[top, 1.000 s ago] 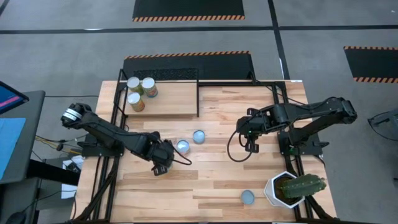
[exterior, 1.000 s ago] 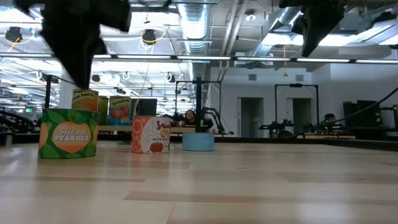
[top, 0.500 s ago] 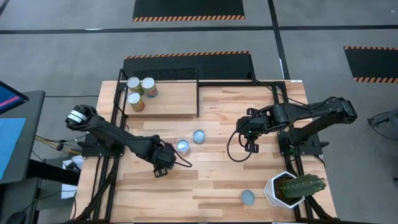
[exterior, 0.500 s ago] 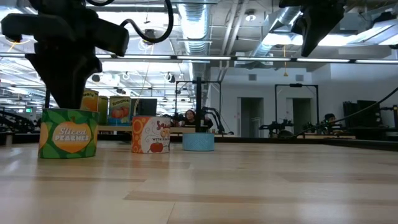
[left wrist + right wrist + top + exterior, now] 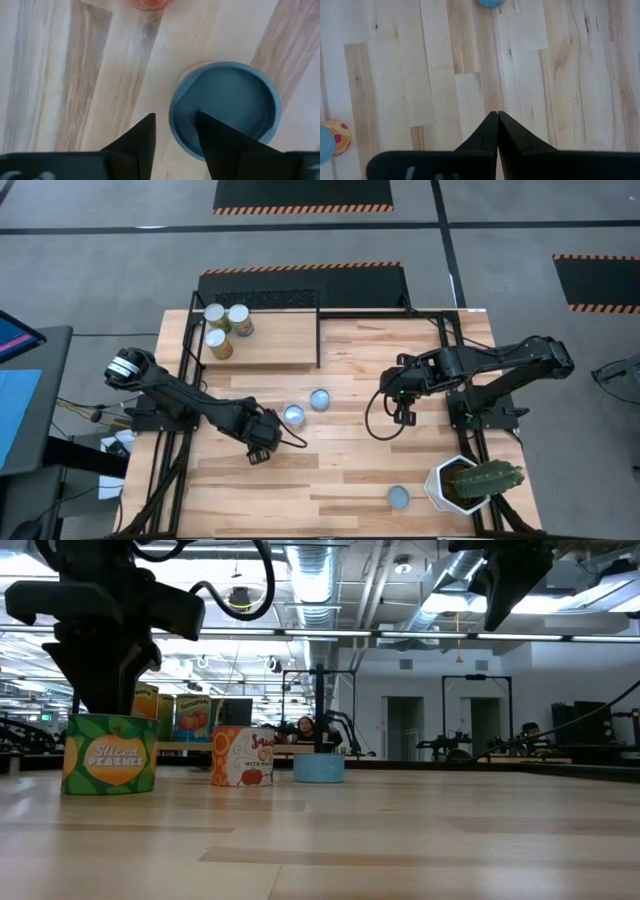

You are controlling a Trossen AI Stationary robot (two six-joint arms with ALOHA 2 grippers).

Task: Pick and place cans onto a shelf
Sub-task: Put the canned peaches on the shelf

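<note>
Cans: three white-topped labelled tins (image 5: 224, 328) on pale wood shelf (image 5: 275, 340); four blue-topped remain off it. My left end effector (image 5: 262, 442) open beside one (image 5: 294, 416); right end effector (image 5: 403, 408) closed, idle.

Grey floor (image 5: 520, 220), hazard-striped black mats (image 5: 303, 194)

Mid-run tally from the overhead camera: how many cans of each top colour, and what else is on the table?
White-topped cans, on the shelf: 3
Blue-topped cans, on the tabletop: 4
White cactus pot: 1
Total: 8 things, 7 of them cans
</note>
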